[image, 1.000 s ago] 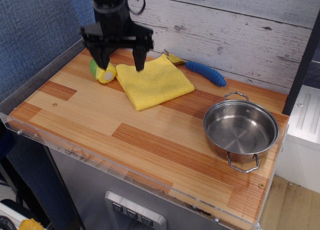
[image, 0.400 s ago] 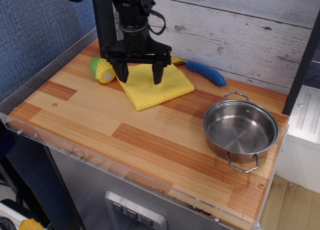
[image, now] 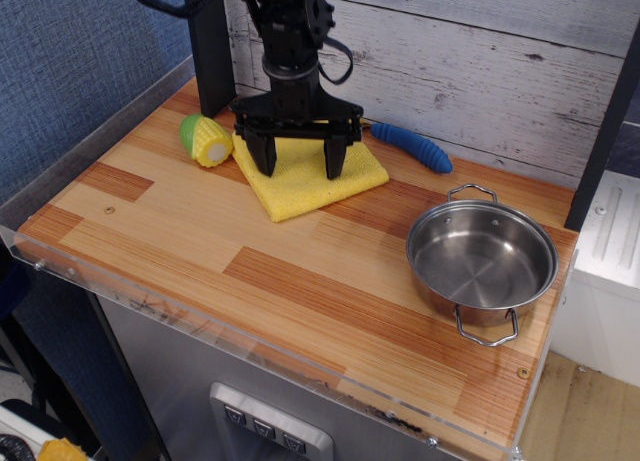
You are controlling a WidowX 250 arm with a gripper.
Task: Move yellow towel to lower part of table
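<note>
The yellow towel (image: 300,186) lies folded flat on the far part of the striped wooden table (image: 300,271), near the plank wall. My black gripper (image: 300,166) is open and points straight down over the towel. Its two fingertips (image: 266,164) are spread across the towel's middle, at or just above the cloth. The arm hides the towel's far edge.
A toy corn (image: 207,141) lies just left of the towel. A blue-handled tool (image: 411,146) lies behind it by the wall. A steel pot (image: 481,260) stands at the right. A black post (image: 210,41) rises at the back left. The table has a clear plastic rim (image: 200,326).
My gripper has moved right from near the corn to over the towel's middle and has come down lower. It stays open. The towel has not moved.
</note>
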